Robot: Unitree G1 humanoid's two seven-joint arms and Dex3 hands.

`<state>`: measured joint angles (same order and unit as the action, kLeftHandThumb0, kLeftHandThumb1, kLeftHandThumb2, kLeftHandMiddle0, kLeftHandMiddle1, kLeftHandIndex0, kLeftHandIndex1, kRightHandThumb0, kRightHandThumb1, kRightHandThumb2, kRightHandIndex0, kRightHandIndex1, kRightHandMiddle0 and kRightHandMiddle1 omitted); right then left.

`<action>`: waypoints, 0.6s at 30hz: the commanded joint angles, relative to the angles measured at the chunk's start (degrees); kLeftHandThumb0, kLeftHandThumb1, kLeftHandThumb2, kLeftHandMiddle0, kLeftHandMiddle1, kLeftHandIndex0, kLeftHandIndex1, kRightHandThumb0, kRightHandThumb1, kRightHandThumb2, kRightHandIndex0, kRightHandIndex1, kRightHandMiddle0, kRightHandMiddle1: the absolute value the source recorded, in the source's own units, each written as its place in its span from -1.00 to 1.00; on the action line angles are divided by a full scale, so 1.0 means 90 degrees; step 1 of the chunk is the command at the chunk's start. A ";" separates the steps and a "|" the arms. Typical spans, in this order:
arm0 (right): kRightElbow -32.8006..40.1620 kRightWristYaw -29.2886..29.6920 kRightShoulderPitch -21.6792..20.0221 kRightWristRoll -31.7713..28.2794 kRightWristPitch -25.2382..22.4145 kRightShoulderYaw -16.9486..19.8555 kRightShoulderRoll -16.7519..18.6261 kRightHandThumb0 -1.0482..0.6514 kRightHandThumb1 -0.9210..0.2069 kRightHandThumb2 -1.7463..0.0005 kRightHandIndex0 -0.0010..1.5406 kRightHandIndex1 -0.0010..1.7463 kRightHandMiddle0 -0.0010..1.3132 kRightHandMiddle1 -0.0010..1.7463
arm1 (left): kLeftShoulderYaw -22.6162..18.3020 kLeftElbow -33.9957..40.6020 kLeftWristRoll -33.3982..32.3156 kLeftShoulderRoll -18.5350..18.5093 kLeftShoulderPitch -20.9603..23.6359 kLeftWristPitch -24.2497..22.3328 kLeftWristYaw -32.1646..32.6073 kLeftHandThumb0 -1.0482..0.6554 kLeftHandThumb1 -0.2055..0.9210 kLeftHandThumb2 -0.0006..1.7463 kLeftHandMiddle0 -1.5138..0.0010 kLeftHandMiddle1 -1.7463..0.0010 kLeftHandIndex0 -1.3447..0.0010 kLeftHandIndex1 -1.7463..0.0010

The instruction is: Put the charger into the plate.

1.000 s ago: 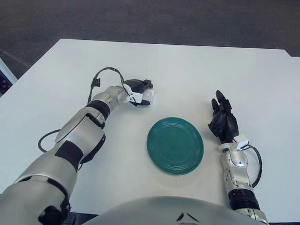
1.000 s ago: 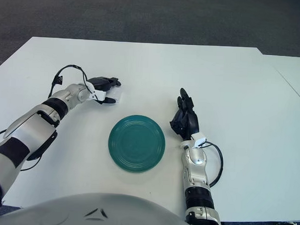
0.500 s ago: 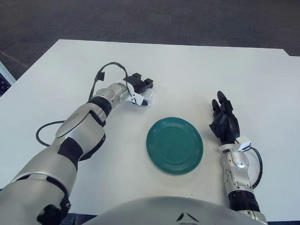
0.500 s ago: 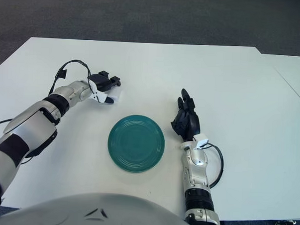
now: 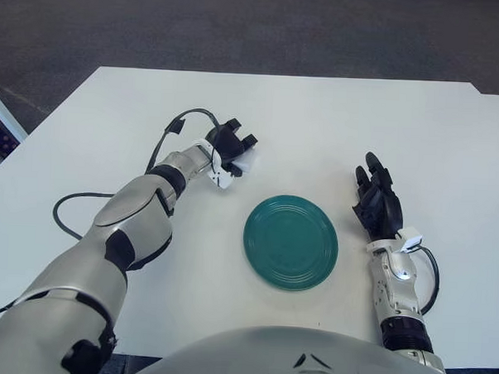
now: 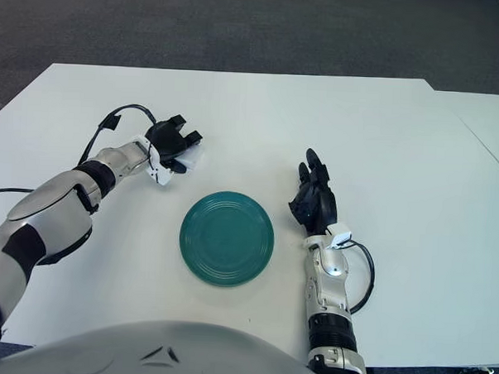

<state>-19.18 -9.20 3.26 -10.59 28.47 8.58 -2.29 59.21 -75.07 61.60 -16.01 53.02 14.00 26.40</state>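
Rotating at the wrist over the last second, the robot's left hand [image 5: 231,145] now has its dark fingers spread around the small white block-shaped charger [image 5: 244,161], which sits on the white table [image 5: 318,124] just up and left of the round dark-green ribbed plate [image 5: 291,242]. The fingers cage the charger without visibly clamping it, so the grasp looks unfinished and the carry not begun. The right hand [image 5: 378,205] shows right of the plate, fingers relaxed and empty
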 commanded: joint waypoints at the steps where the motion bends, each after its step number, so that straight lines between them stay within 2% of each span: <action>1: -0.0218 0.0095 0.0282 -0.0108 -0.0182 0.0172 0.0025 -0.88 -1.00 -0.17 -0.85 -0.99 -1.00 -0.64 | 0.0253 -0.0337 0.0279 -0.0076 -0.0694 0.0189 -0.0248 -0.27 0.31 0.06 0.26 -1.00 0.20 -0.85; 3: -0.0195 0.0121 0.0287 -0.0086 -0.0181 0.0193 0.0029 -0.88 -1.00 -0.17 -0.84 -0.99 -1.00 -0.62 | 0.0149 -0.0331 0.0143 -0.0049 -0.0653 0.0242 -0.0335 -0.27 0.22 0.21 0.16 -1.00 0.23 -0.94; 5: -0.0189 0.0129 0.0284 -0.0069 -0.0182 0.0208 0.0032 -0.88 -1.00 -0.17 -0.84 -0.99 -1.00 -0.61 | 0.0098 -0.0333 0.0077 -0.0028 -0.0635 0.0250 -0.0400 -0.28 0.19 0.26 0.11 -1.00 0.23 -0.97; 10: -0.0151 0.0186 0.0282 0.0014 -0.0180 0.0217 0.0011 -0.89 -1.00 -0.17 -0.83 -0.99 -1.00 -0.60 | -0.0190 -0.0347 -0.0249 0.0026 -0.0652 0.0220 -0.0736 -0.28 0.15 0.31 -0.03 -1.00 0.24 -0.99; 18: -0.0116 0.0195 0.0273 0.0043 -0.0214 0.0207 -0.0034 -0.90 -1.00 -0.16 -0.83 -0.99 -1.00 -0.62 | -0.0797 -0.0194 -0.0900 -0.0096 -0.0464 0.0644 -0.1117 -0.28 0.10 0.36 -0.24 -1.00 0.22 -1.00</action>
<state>-18.30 -7.83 3.52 -10.26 28.49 9.74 -2.40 52.22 -75.55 53.49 -16.24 52.25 17.71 21.96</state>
